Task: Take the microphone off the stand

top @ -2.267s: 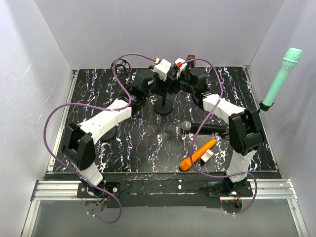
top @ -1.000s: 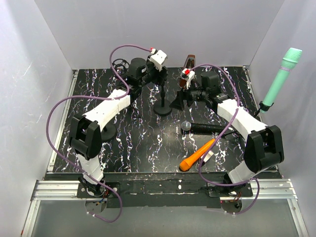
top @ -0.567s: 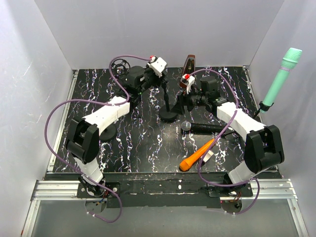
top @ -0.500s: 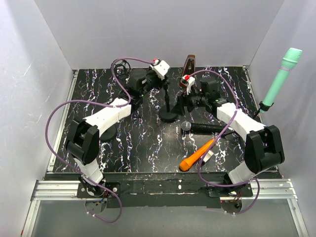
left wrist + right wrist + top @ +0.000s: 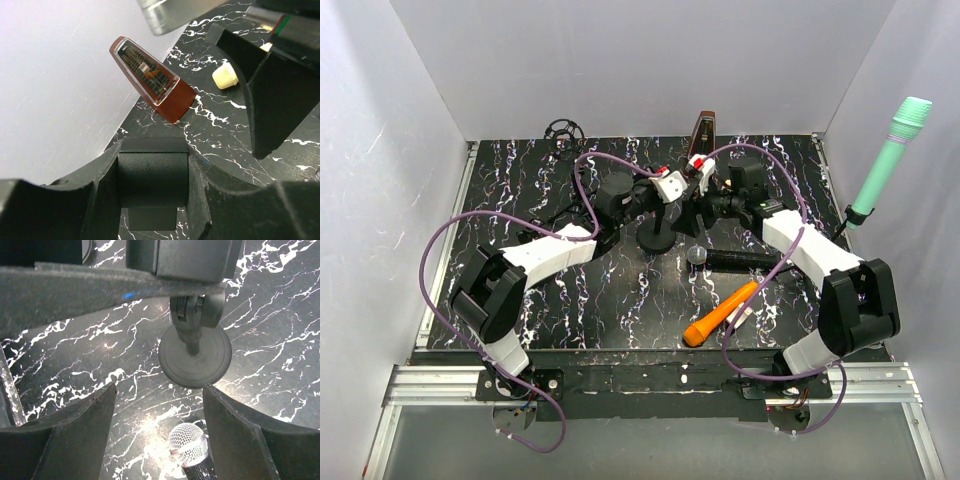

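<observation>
marbled table [image 5: 510, 185]: left tool [image 5: 153, 200] clamps stand [image 5: 656, 240].

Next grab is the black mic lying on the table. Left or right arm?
Probably right: the right claw is open near the head of the black mic; the left claw is shut on the stand.

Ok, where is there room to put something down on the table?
The front middle of the table, between the left arm and the orange microphone, is bare. So is the left side, beside the wall. Around the stand and the black microphone it is crowded.
</observation>
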You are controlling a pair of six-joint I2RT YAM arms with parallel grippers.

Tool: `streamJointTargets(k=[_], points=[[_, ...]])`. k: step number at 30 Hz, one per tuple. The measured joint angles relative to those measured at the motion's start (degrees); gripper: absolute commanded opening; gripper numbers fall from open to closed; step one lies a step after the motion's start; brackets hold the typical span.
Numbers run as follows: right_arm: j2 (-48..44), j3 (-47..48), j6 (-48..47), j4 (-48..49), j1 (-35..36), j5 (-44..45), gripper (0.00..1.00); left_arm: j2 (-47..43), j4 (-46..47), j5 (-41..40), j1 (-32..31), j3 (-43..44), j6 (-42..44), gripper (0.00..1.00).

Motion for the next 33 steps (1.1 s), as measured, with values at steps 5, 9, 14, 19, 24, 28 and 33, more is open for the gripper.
streamJointTargets(k=[5, 9, 14, 19, 24, 28, 33], points=[[-2.4, 0.0, -3.7, -3.7, -1.1, -0.1, 0.76, -0.2, 1.0, -1.1, -0.2, -0.5, 0.4, 0.00], [-4.5, 0.0, -4.8, -4.8, -1.8, 0.0, 0.76, 1.5, 3.5, -4.5, -0.4, 0.1, 1.7, 0.00], [-5.9, 0.0, -4.9, -4.8, -2.0, 0.0, 0.76, 9.9, 8.8, -10.1, 1.4, 6.8, 1.9, 0.00], [-6.4, 0.1, -4.9, -4.8, -2.0, 0.0, 0.76, 18.5, 11.5, -15.8, 5.3, 15.9, 0.6, 0.00], [-8.1, 0.1, -4.9, -6.1, -2.1, 0.3, 0.77, 22.3, 12.5, -19.5, 8.4, 20.1, 0.2, 0.41], [-10.4, 0.7, -4.6, -8.8, -2.1, 1.6, 0.77, 22.3, 10.9, -20.5, 8.9, 20.4, -0.4, 0.70], [-15.1, 4.3, -1.5, -15.7, -3.1, 5.7, 0.77, 22.3, 5.7, -20.3, 8.8, 20.8, -2.2, 0.87]])
